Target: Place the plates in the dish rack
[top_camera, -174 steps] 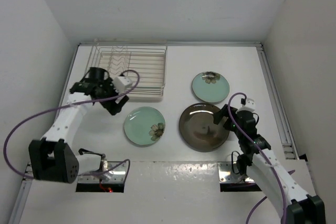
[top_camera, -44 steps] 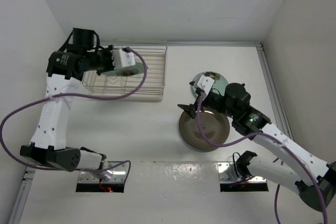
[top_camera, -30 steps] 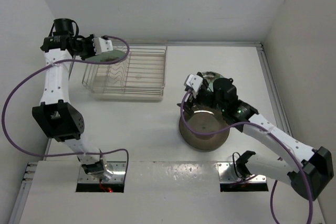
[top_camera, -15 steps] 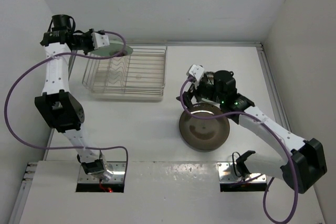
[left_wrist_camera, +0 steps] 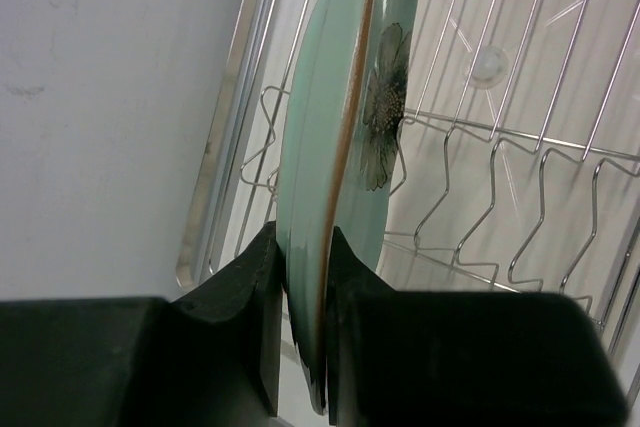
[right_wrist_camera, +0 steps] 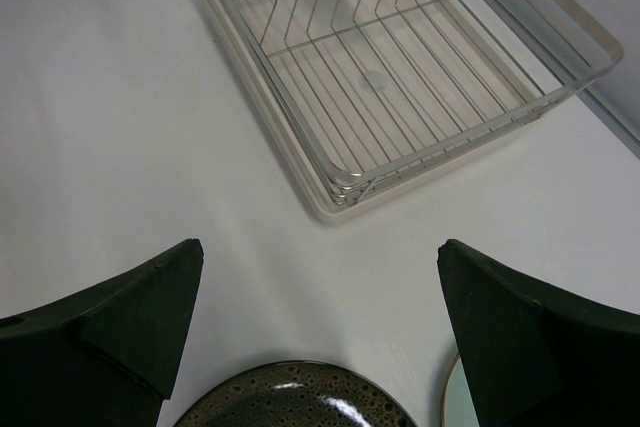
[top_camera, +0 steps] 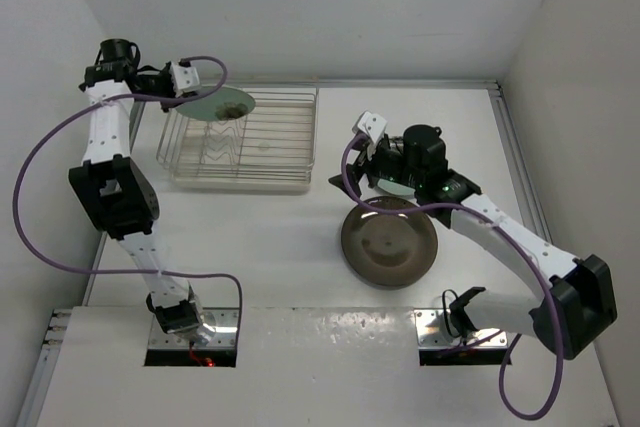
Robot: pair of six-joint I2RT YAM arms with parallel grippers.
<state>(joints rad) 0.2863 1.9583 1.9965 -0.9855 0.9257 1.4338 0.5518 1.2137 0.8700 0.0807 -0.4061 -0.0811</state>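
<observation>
My left gripper [left_wrist_camera: 305, 327] is shut on the rim of a pale mint-green plate [left_wrist_camera: 350, 137] with a dark flower. The plate stands on edge, above the zigzag dividers at the far left of the wire dish rack [top_camera: 245, 142]. In the top view the held plate [top_camera: 225, 105] hangs over the rack's rear left corner. My right gripper [right_wrist_camera: 320, 247] is wide open and holds nothing, hovering above the far rim of the glossy dark brown plate [top_camera: 388, 242]. A sliver of a second mint plate [right_wrist_camera: 449, 397] shows beside the right finger.
The rack [right_wrist_camera: 400, 77] has a pale tray base and sits against the left rear of the white table [top_camera: 300, 222]. White walls close in the left, rear and right sides. A metal rail [top_camera: 525, 197] runs along the right edge.
The left gripper has carried the mint plate up and back, over the rack's rear left corner. The right gripper has drawn back from the brown plate towards the rack, still open.
</observation>
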